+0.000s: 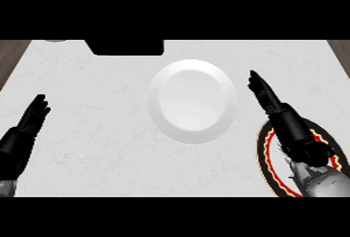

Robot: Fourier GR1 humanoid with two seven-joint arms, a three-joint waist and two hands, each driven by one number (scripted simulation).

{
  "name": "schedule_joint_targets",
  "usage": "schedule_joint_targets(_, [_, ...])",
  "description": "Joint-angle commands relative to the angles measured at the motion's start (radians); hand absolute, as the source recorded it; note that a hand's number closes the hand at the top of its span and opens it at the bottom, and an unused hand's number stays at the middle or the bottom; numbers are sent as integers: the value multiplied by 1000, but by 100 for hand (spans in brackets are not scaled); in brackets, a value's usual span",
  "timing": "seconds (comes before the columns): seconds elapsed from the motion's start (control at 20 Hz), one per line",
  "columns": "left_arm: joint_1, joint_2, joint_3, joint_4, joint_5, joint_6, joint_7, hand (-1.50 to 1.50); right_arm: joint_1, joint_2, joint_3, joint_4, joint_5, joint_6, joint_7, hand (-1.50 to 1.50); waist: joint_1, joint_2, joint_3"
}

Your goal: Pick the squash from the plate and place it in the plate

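Observation:
A bare white plate [193, 102] lies in the middle of the counter. At the lower right, a dark plate [266, 157] with a red and yellow rim sits mostly under my right forearm. My right hand [290, 127] stretches over that plate's far edge, its straight fingers [263, 90] pointing away just right of the white plate; it is open. No squash shows anywhere; the arm hides most of the dark plate's middle. My left hand [26, 127] rests open at the left edge, fingers up.
A black block [126, 46] stands at the counter's far edge, above the white plate. A small grey object [55, 40] peeks in at the top left. Brown floor shows past both far corners of the pale counter [96, 92].

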Motion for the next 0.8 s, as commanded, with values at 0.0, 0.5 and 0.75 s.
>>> schedule_joint_targets(0.0, [-22, -17, 26, 25, 6, -52, 24, 0, 36, -12, -31, 17, -59, 114, -5, 150, 2, -24, 10])
schedule_joint_targets(0.5, [-84, -196, -69, 114, -11, -6, -12, 0, 93, -2, -137, 232, -74, 184, -375, -150, -9, -17, 12])
schedule_joint_targets(0.75, [-78, -187, -33, 110, -14, -42, 1, 0, 264, -54, -168, 298, -1, 278, -712, -150, -4, -24, 10])
